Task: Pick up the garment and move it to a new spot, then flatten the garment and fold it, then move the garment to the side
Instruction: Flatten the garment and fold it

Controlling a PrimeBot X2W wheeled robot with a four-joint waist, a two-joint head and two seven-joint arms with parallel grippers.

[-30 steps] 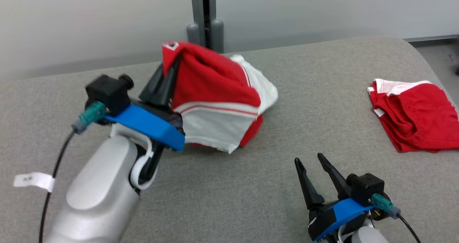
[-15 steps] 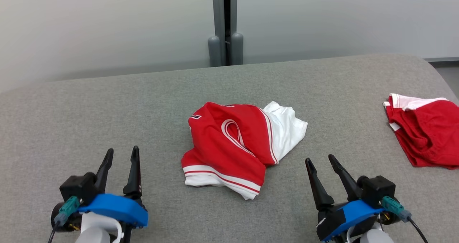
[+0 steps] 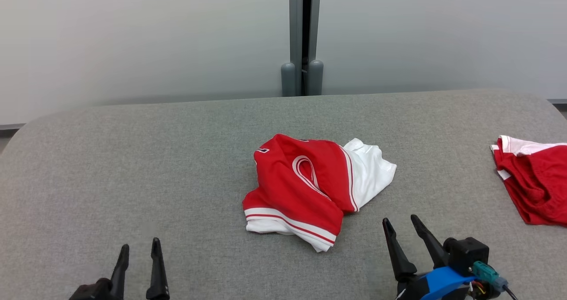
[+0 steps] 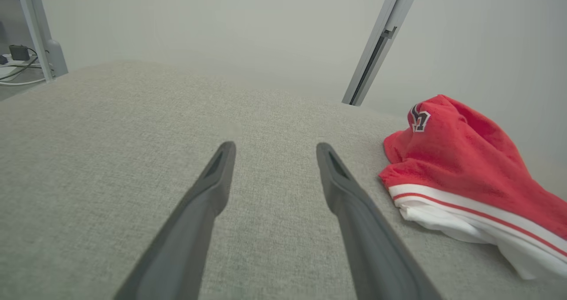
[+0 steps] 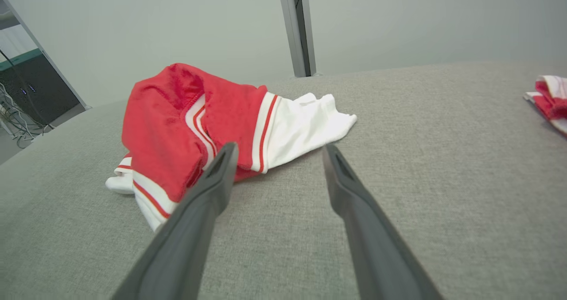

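Note:
A crumpled red and white garment (image 3: 305,187) lies in a heap at the middle of the grey table (image 3: 155,167). The left wrist view has this garment (image 4: 460,176) at the right, the right wrist view has it (image 5: 212,118) at the upper left. My left gripper (image 3: 138,247) stands open at the lower left, well apart from the cloth, nothing between its fingers (image 4: 212,189). My right gripper (image 3: 402,221) is open at the lower right, just in front of the garment's right end, also holding nothing.
A second red and white garment (image 3: 536,180) lies folded near the table's right edge, and its corner (image 5: 549,98) appears in the right wrist view. A grey post (image 3: 302,38) stands behind the table against the pale wall. The table's corners are rounded.
The left gripper let go of the garment, which dropped into a heap on the table, and the left arm drew back to the lower left. The camera tilted up.

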